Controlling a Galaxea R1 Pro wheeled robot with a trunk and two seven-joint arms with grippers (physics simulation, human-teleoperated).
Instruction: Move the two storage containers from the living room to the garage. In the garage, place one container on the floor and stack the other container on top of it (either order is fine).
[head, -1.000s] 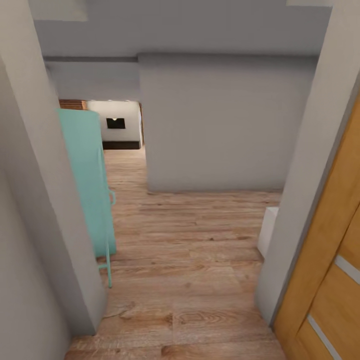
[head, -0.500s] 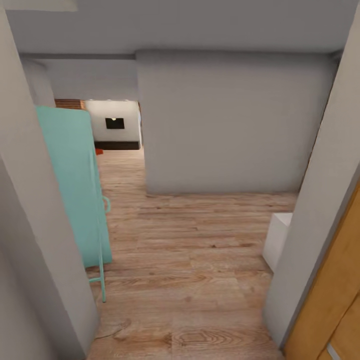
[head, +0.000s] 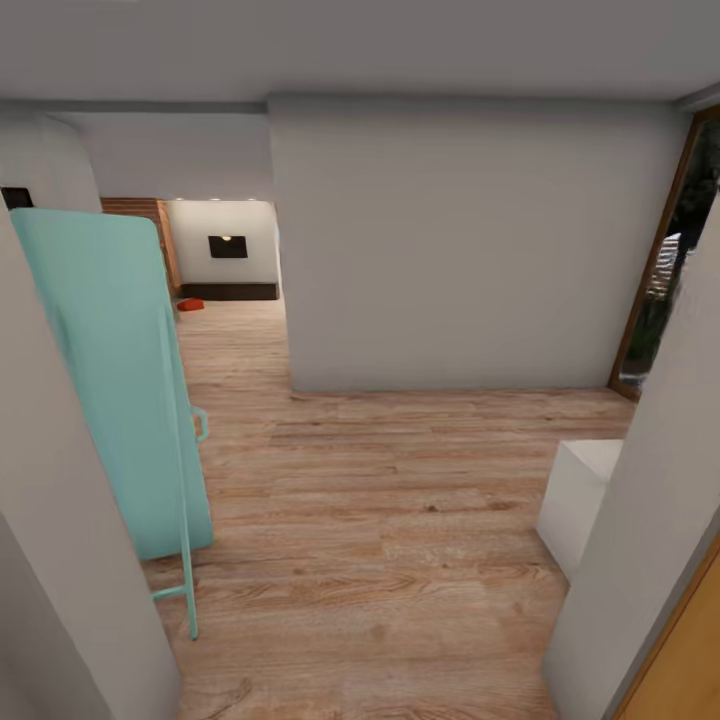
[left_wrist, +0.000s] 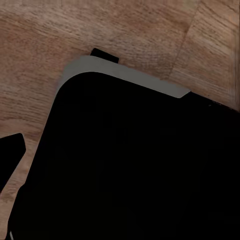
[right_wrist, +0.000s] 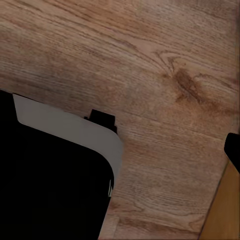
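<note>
Far down the passage, a small orange-red shape (head: 190, 304) lies on the light wood floor (head: 380, 520) by the living room's brick column (head: 160, 225); it looks like one storage container. The garage is out of view. In the left wrist view a dark fingertip (left_wrist: 10, 160) of my left gripper shows at the frame's edge over wood planks. The right wrist view has a dark fingertip (right_wrist: 233, 150) of my right gripper at its edge. Nothing sits between the fingers of either gripper.
A turquoise panel on thin legs (head: 120, 380) leans at the left beside a grey wall corner (head: 50, 560). A grey wall block (head: 470, 250) stands ahead, a white box (head: 580, 500) at the right, a wood-framed glass door (head: 665, 290) beyond. My black base (left_wrist: 140, 165) is below.
The camera has moved forward through the doorway. The wooden door at the right slid almost out of the picture, and the glass door and the distant orange-red shape came into view.
</note>
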